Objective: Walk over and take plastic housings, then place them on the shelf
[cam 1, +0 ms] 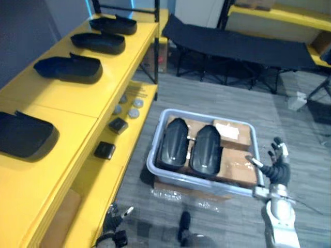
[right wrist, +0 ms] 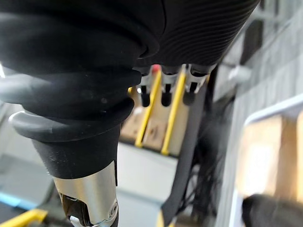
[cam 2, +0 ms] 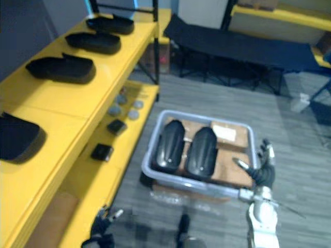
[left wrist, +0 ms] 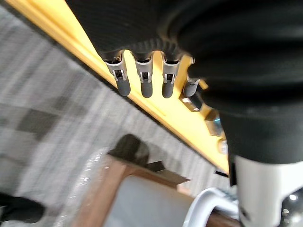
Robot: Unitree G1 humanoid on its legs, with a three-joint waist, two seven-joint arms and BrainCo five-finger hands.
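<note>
Yellow shelf runs down my left side. Its top level carries four black housings, well apart in a row. The nearest housing is cut off by the edge of view. Then come a second, a third and the farthest, which lies by a black upright.

The shelf's lower level holds two small black blocks and a few round grey discs. I cannot tell what the discs are.

A pale grey bin sits on a brown base on the floor, just beside the shelf. Two more black housings lie side by side in its shelf-side half, one nearer the shelf and the other next to it. Cardboard boxes take the other half, one with a white label.

Room: grey plank floor, black folding cot at the back, and part of a second yellow rack at far right. Crumpled clear film lies on the floor in front of the bin.

Right hand is raised at the bin's near right corner, fingers spread and holding nothing. Left hand hangs low beside the shelf's lower level. In its wrist view the fingers hang loose in a row, nothing in them.

A small pale object on the floor to the right is too blurred to name.
</note>
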